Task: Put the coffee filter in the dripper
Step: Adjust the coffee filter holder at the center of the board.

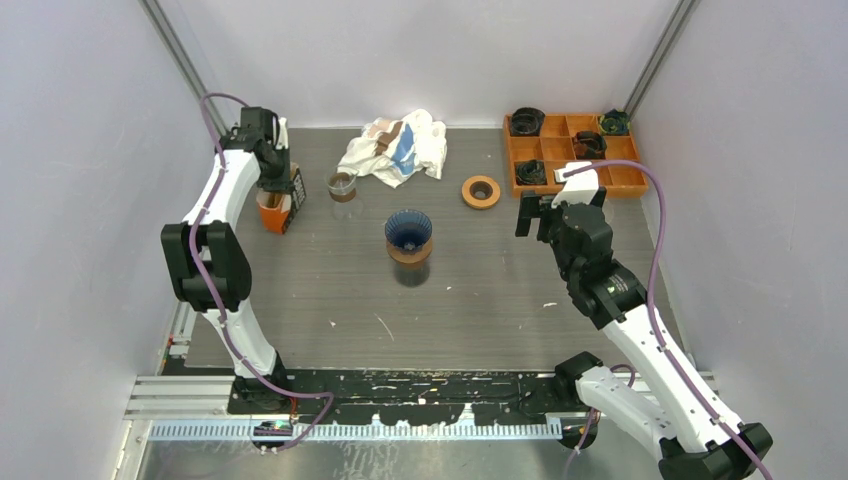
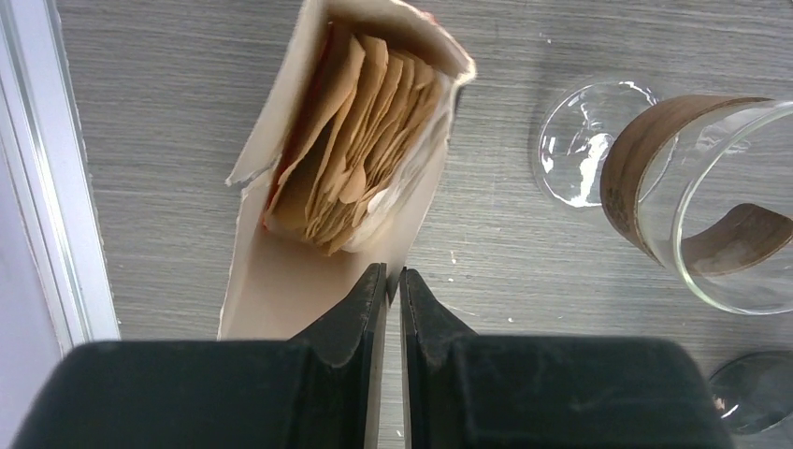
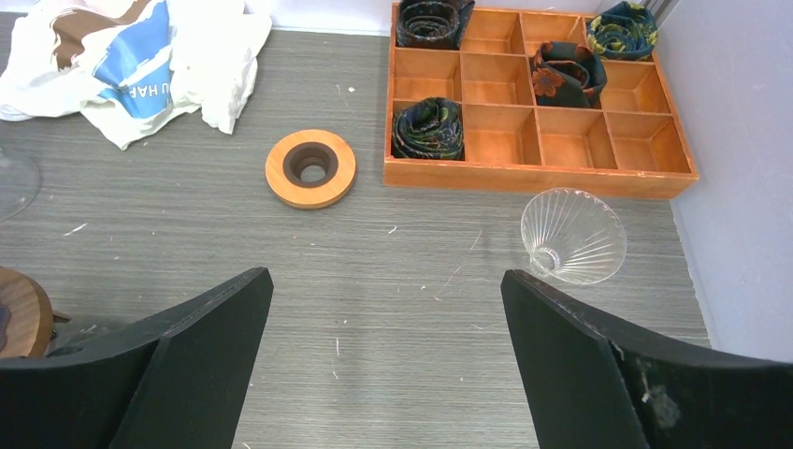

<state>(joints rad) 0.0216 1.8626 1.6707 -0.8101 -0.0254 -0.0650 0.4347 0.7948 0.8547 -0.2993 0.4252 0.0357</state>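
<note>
Our left gripper [image 2: 393, 269] hangs nose-down at the mouth of the filter carton [image 2: 266, 290], its jaws drawn almost together with only a thin slit between them. The tips sit at the near end of the fanned brown coffee filters [image 2: 355, 140], against the carton's wall, and the pads are closing on the cardboard, not on a paper edge. We judge the step in hand to be gripping the carton's wall. To pick a filter out afterwards we should take the outermost sheet by its rim only and lift straight up along the carton's length. We should watch that the neighbouring papers do not ride up with it and that the light carton, near the far left corner of the tabletop [image 1: 480, 300], does not tip or drag. The glass server [image 2: 711, 206] just beside the carton leaves little room, so the lift should stay vertical before swinging toward the blue dripper [image 1: 409, 232], which stands upright and unlined at the middle of the tabletop. Our right gripper [image 3: 385, 281] waits with its jaws spread wide and nothing between them, over the right side of the tabletop.
</note>
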